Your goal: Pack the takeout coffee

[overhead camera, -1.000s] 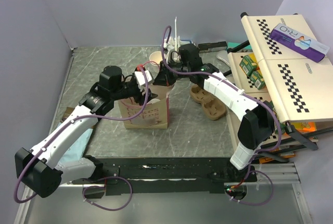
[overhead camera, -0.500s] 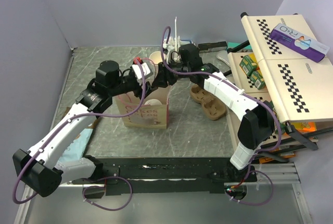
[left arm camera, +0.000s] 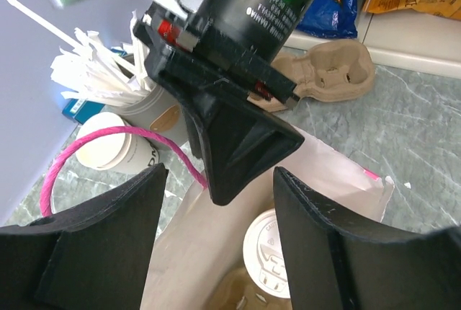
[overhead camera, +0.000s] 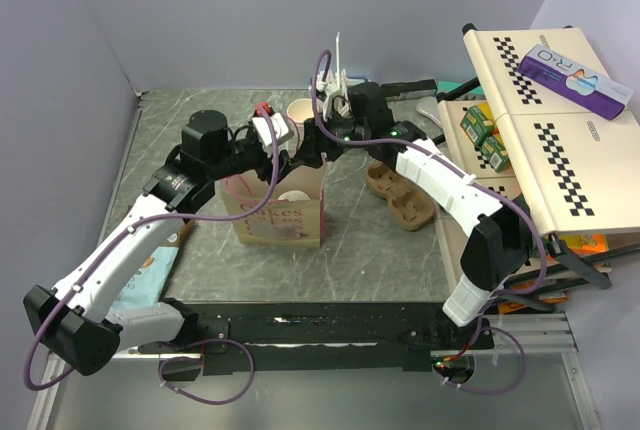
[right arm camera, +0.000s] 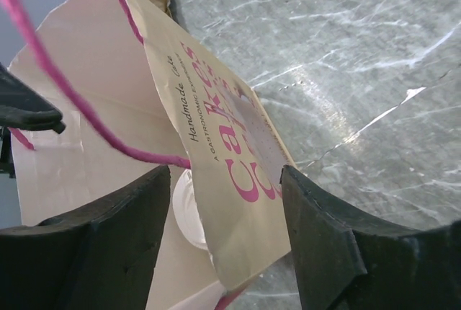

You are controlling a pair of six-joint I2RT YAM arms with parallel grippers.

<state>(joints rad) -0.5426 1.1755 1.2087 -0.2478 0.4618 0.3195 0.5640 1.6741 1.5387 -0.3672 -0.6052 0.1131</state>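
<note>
Grey marbled table (overhead camera: 380, 250) fills my view from above, with both arm bases at the near edge. In the middle stands a brown paper bag (overhead camera: 285, 218) with pink cord handles and pink print on its front. The takeout coffee (left arm camera: 270, 252) sits upright at the bottom of this bag; I see mostly its round white lid. The left gripper (left arm camera: 220, 176) hangs over the bag's mouth with its fingers spread wide and nothing between them. The right gripper (right arm camera: 225, 176) is also released: its fingers stand apart on both sides of the bag's printed wall, and I cannot tell if they touch the paper. Behind the bag stands another off-white paper cup (left arm camera: 108, 151), and just beside it a grey cup of straws (left arm camera: 140, 104). To the right of the bag lies a brown cardboard cup tray (overhead camera: 400, 195).
</note>
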